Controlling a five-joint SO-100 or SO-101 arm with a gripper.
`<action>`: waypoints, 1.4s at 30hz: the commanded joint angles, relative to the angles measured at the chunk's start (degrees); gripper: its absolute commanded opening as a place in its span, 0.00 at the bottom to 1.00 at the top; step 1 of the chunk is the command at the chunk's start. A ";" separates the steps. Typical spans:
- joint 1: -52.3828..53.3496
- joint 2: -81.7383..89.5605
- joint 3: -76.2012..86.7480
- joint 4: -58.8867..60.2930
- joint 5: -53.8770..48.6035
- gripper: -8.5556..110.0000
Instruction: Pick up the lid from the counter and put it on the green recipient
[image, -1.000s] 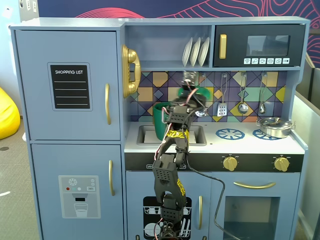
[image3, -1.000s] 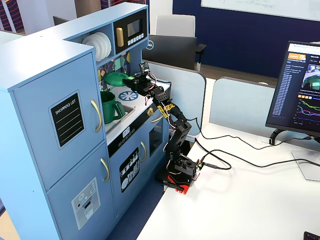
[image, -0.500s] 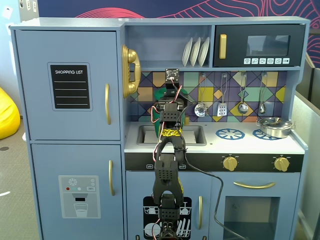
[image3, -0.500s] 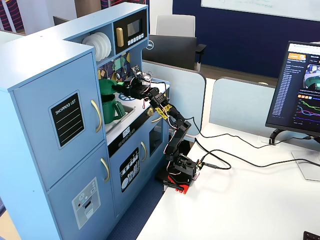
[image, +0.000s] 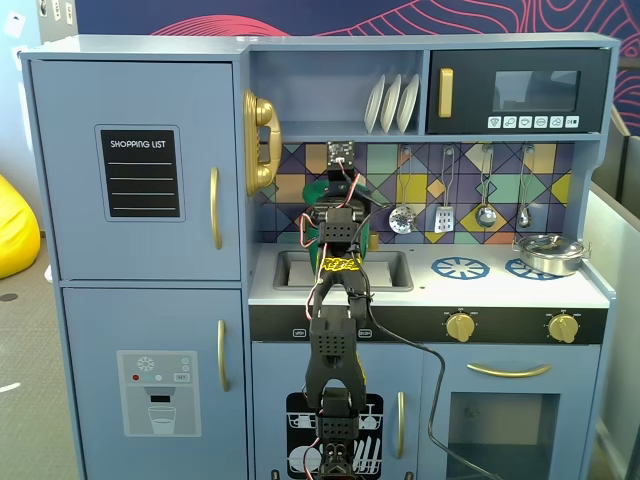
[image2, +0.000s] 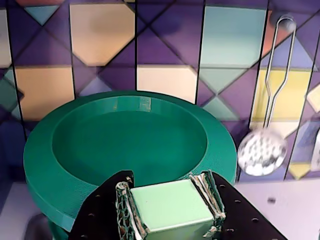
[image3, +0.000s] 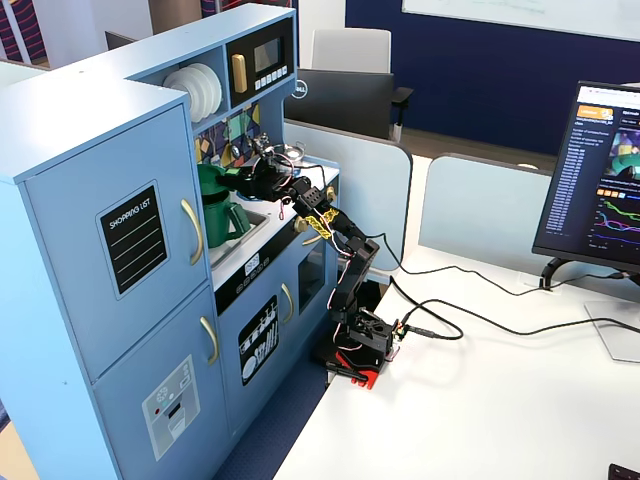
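The main risk now is that the lid does not sit true on the green recipient: in the wrist view the wide green disc looks to lie over the recipient's mouth, but the body under it is nearly all hidden, so I cannot tell if it is centred or hangs over one side. If the hand lets go while the disc is off-centre or tilted, the lid can slide off and drop to the tabletop or into the sink beside it. A 2nd risk: the hand pulls back w/ the pads not fully free of the knob, and then drags the lid off again or tips the tall recipient, which looks light and top-heavy. Also the arm stands close to the tiled back wall and the hanging skimmer, so a wide retreat can knock sth. State of the hand: the two fingers are pressed on both sides of the pale green square knob, pinching it, no gap seen. How the lid looks: flat round green plastic, a broad raised rim around a shallow dished centre, fine layer lines on its edge, approx. as wide as the container under it. In the fixed view from the side the recipient is dark green, w/ a strap handle on its front, standing at the back of the counter by the sink.
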 joint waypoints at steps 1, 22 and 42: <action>-0.35 1.58 0.35 -2.46 -0.97 0.07; 0.62 8.00 11.51 -3.69 -1.93 0.17; 1.49 29.62 19.69 16.00 5.27 0.37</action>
